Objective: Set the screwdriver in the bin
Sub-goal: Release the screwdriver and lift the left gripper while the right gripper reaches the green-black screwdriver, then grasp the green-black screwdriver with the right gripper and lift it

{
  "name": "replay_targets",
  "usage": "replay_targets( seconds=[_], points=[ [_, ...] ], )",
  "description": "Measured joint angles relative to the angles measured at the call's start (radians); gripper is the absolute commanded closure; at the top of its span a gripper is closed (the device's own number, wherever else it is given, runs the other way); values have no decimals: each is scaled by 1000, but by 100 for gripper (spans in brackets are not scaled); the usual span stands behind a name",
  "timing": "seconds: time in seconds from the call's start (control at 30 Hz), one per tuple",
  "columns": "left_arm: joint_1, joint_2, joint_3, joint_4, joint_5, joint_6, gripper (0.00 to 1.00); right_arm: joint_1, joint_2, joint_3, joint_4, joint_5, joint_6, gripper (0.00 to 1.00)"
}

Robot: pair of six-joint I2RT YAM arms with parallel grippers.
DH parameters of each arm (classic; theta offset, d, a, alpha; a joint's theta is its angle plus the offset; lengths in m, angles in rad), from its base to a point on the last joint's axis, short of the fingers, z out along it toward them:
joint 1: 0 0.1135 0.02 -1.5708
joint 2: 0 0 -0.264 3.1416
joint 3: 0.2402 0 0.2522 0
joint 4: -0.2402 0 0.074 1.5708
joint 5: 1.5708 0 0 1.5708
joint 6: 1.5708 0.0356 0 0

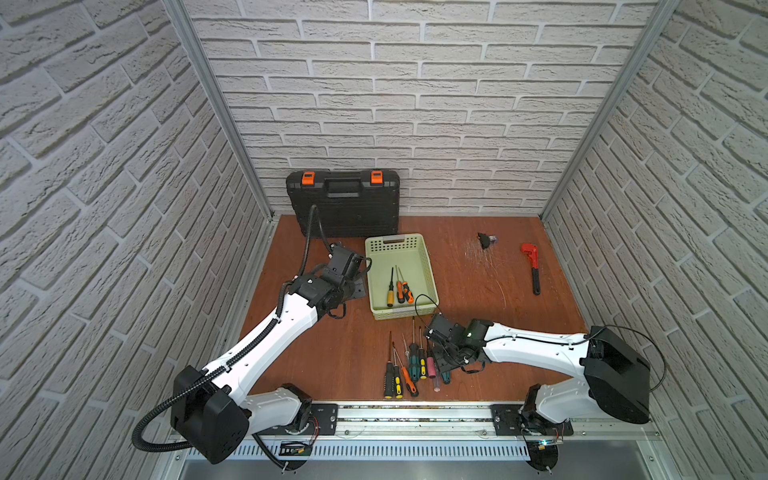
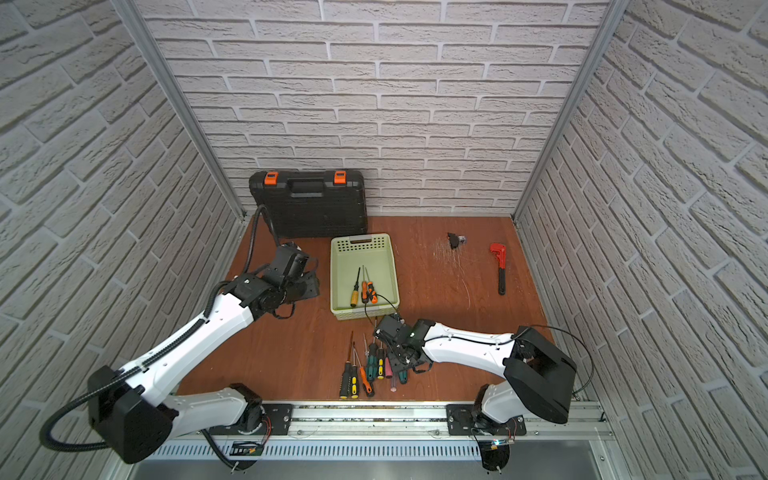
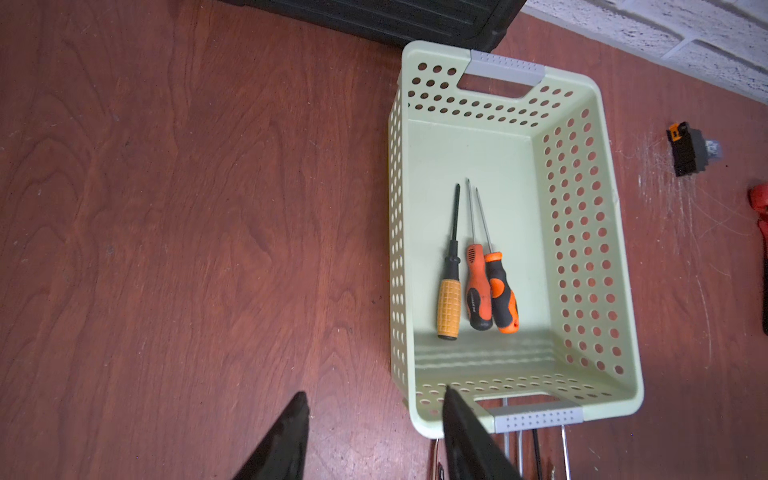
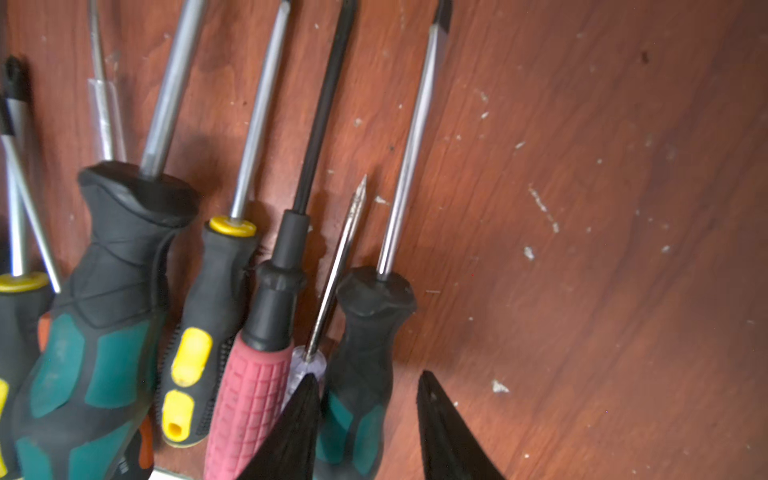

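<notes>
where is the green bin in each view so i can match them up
In a top view: the bin sits mid-table, just in front of the black tool case.
In a top view: same spot, before the case.
Left wrist: seen close from above, three screwdrivers inside.
Right wrist: not in it.
Shared landmark: the black tool case at the bin's far end.

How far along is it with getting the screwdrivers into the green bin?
Done: three screwdrivers lie in the bin. In hand: the right claw straddles the black-and-teal screwdriver at the end of the row on the table, jaws apart, not clamped yet; the left claw hangs open and empty beside the bin. Left: grip, lift, drop it in; the other screwdrivers lie on the table.
</notes>
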Motion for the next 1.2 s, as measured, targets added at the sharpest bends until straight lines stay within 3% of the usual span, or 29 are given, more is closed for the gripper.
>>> replay_targets(
  seconds=[0.5,0.63,0.8,0.93,1.03,1.2],
  points=[
    [0,-4,-9,-2,4,0,47,-12,86,9,28,30,5,64],
    [0,-12,-9,-4,3,0,47,-18,90,9,47,27,4,72],
    [2,-16,-9,-10,3,0,47,-24,90,10,54,24,2,93],
    [5,-16,-9,-10,3,0,46,-25,77,10,27,30,-2,95],
    [5,-16,-7,-9,2,2,46,-27,-1,9,-53,42,-6,94],
    [7,10,29,-3,4,4,47,-27,-272,8,-214,67,10,94]
  ],
)
